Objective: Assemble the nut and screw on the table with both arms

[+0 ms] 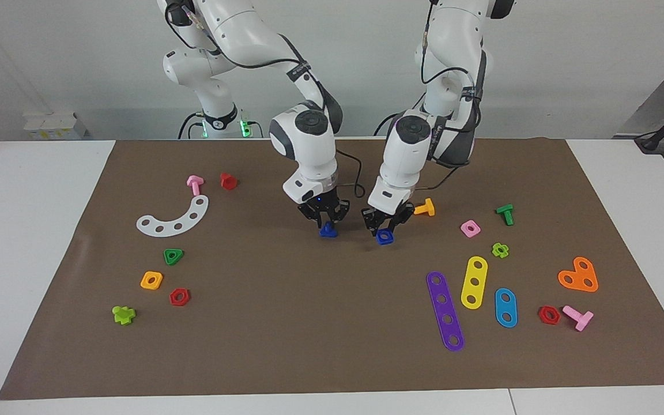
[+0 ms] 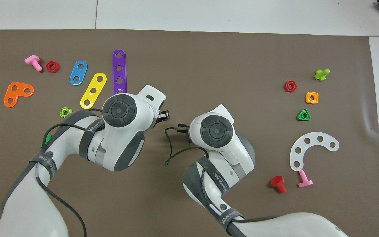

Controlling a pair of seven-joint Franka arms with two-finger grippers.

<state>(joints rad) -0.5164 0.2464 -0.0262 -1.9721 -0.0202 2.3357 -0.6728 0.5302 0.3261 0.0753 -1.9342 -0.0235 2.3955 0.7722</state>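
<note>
Over the middle of the brown mat (image 1: 332, 323) on the table, both arms hang close together. My left gripper (image 1: 384, 228) is shut on the blue square nut (image 1: 385, 236), whose hole shows. My right gripper (image 1: 327, 223) is opening on the blue screw (image 1: 327, 231), which rests below its fingertips. A short gap separates nut and screw, the nut just above the mat, the screw resting on it. In the overhead view the left gripper (image 2: 165, 115) and right gripper (image 2: 181, 126) almost face each other, and the wrists hide both blue pieces.
An orange screw (image 1: 425, 207), pink nut (image 1: 470, 229) and purple strip (image 1: 445, 311) lie toward the left arm's end. A white curved strip (image 1: 174, 218), red screw (image 1: 227, 181) and green triangular nut (image 1: 173, 256) lie toward the right arm's end.
</note>
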